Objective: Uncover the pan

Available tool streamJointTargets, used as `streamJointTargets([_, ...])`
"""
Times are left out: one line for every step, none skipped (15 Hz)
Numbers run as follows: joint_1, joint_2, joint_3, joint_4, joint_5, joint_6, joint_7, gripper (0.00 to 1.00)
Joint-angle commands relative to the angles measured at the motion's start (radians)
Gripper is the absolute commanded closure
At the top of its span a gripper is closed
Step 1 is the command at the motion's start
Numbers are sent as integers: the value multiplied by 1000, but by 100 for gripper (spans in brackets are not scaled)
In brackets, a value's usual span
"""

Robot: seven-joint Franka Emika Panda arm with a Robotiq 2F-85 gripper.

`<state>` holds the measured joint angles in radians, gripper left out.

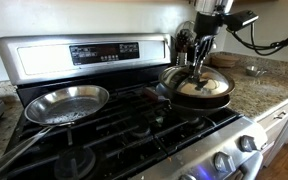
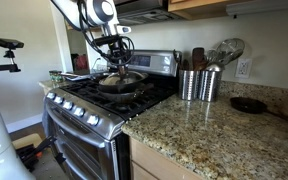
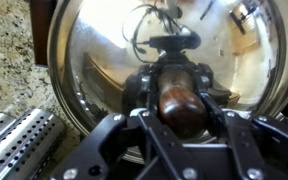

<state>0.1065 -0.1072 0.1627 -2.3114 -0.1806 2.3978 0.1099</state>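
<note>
pan location: the pan [image 1: 190, 101] sits on a burner on the right side of the surface [image 1: 134, 140], towards the front edge. In the view from the counter side, the pan [image 2: 119, 91] is nearer the front knobs.
cover: the glass lid [image 1: 200, 86] is seated flat on the pan, so it's not uncovered yet. The lid [image 3: 94, 60] fills my wrist view.
end effector: the end effector [image 1: 198, 68] comes straight down over the lid centre. In the wrist view the end effector [image 3: 174, 92] has a finger on each side of the knob [image 3: 174, 108], apparently touching it. I read that as clamped on the knob, though contact is hard to confirm.
key relation: the pan is directly below the end effector, with the knob axis vertical and in line with the wrist. There's no sideways offset that I can see.
pan handle: I can't tell which way it points.
next move (my call): lift straight up, then carry the lid away from the pan.
neighbours: the steel pan [image 1: 69, 101] is on the left of the surface, well apart. The utensil holders [image 2: 198, 83] stand on the counter just beside the surface.
risk: the lid could tilt or slip if the grip is off-centre.
</note>
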Motion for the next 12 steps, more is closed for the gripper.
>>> streamJointTargets([-8, -122, -34, -5, 35, -91, -61, 80])
streamJointTargets([-13, -138, -44, 1, 41, -112, -72, 80])
streamJointTargets([-22, -150, -59, 8, 41, -128, -80, 80])
streamJointTargets([-29, -161, -72, 14, 42, -144, -87, 80])
streamJointTargets([-41, -163, -89, 25, 39, -157, -91, 80])
streamJointTargets([-53, -160, -105, 35, 40, -167, -96, 80])
streamJointTargets([-65, -155, -124, 44, 44, -166, -109, 80])
streamJointTargets([-80, -147, -142, 54, 47, -169, -114, 80])
streamJointTargets([-95, -134, -162, 65, 53, -168, -114, 80])
streamJointTargets([-106, -124, -179, 74, 65, -170, -123, 80])
streamJointTargets([-121, -107, -196, 86, 78, -169, -126, 80])
streamJointTargets([-134, -90, -210, 96, 89, -164, -120, 80])
